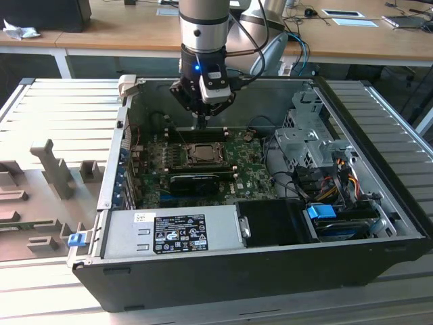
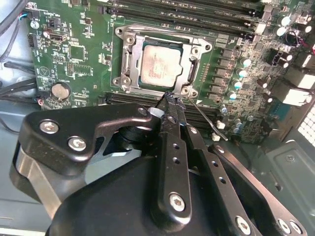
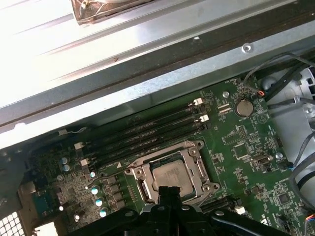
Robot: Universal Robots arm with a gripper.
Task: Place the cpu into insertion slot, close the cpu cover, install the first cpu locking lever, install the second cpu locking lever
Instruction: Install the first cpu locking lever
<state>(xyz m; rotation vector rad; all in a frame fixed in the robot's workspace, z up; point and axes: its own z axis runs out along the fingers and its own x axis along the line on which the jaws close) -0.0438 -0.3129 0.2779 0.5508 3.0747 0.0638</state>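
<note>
Closed gripper point(image 2: 170, 101) poised at the near edge of the insertion slot point(image 2: 124, 42), cpu point(image 2: 160, 61) seated inside just beyond the tips, cpu cover point(image 2: 193, 66) down around it, thin lever wire point(image 2: 206, 120) alongside, memory slots point(image 2: 197, 12) beyond, coin battery point(image 2: 60, 90) off to one side.

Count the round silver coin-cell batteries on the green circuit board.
1. The round silver coin-cell battery sits on the green circuit board, off one corner of the silvery-rimmed square insertion slot. Others may be hidden behind the arm.
</note>
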